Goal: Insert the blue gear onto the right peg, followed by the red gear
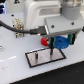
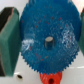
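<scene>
Exterior view. White table (image 1: 12,65), carrying a grey plate with a black rim (image 1: 37,58) near the middle. Two slim dark pegs stand on the plate; the peg toward the exterior view's right (image 1: 53,47) rises up to the blue gear (image 1: 59,42). Blue gear: held level under the white robot arm (image 1: 42,15), above the plate's end on the exterior view's right, its rim between the dark fingers of the tool (image 1: 59,41). Red gear (image 1: 45,41): on the table just beside the blue gear, on the exterior view's left of it, partly hidden behind the tool. Black cable (image 1: 15,31): runs from the arm toward the exterior view's left.

Wrist view. Blue gear (image 2: 48,37): fills most of the picture, toothed rim sharp, face scuffed pale. Peg tip (image 2: 49,42): not showing in the gear's centre hole, only a pale grey surface. Tool fingers (image 2: 8,42): green pads pressed against opposite sides of the gear's rim; tool clenched on the blue gear. Red gear (image 2: 52,78): a small part shows past the blue rim.
</scene>
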Robot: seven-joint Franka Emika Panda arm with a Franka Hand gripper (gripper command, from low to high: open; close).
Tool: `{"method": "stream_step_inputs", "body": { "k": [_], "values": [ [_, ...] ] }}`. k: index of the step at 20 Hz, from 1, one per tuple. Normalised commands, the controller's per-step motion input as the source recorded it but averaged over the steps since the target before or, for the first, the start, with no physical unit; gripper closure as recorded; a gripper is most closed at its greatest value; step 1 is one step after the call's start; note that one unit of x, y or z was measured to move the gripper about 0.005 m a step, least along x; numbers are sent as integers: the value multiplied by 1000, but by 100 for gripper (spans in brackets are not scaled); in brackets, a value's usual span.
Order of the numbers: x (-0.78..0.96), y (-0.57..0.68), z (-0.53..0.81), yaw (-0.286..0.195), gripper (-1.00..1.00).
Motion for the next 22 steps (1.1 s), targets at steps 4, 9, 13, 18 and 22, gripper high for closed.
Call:
{"method": "stream_step_inputs", "body": {
  "k": [4, 9, 13, 18, 22],
  "values": [
    [237, -159, -88, 0, 100],
    [25, -91, 2, 0, 100],
    [45, -38, 239, 0, 100],
    [-20, -99, 394, 0, 100],
    [78, -101, 61, 0, 100]
  ]
}}
